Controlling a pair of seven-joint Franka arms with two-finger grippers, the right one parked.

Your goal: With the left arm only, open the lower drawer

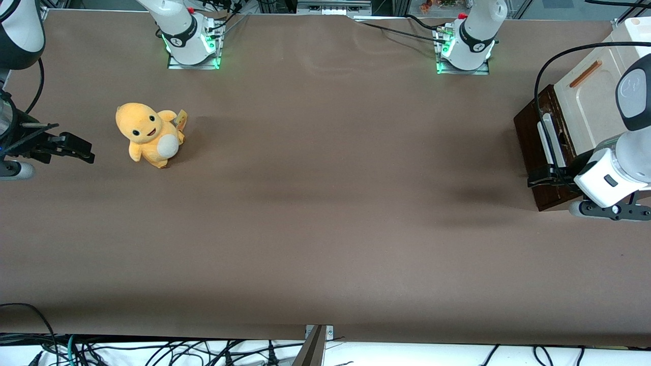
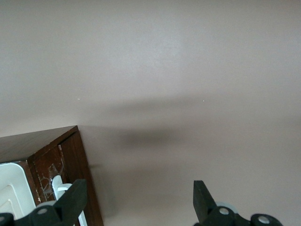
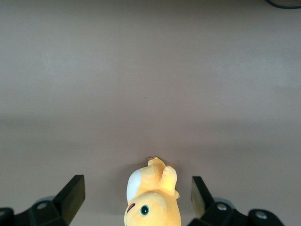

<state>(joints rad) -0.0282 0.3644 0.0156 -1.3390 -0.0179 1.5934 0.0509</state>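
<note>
The lower drawer [image 1: 529,133] has a dark brown front with a white bar handle [image 1: 548,133]. It sits at the bottom of a small cabinet at the working arm's end of the table, and none of its pale inside shows. The left arm [image 1: 618,168] reaches down in front of it. Its black gripper [image 1: 542,178] hovers at the end of the handle nearer the front camera. In the left wrist view the gripper [image 2: 138,193] is open. One finger [image 2: 75,195] overlaps the handle [image 2: 57,184] on the brown front [image 2: 75,157], and the other is over bare table. Nothing is gripped.
A cream panel [image 1: 590,101] with a thin orange-brown handle [image 1: 585,74] sits above the drawer. An orange plush toy [image 1: 147,134] stands on the brown table [image 1: 325,203] toward the parked arm's end. Both arm bases [image 1: 465,48] are bolted at the table edge farthest from the front camera.
</note>
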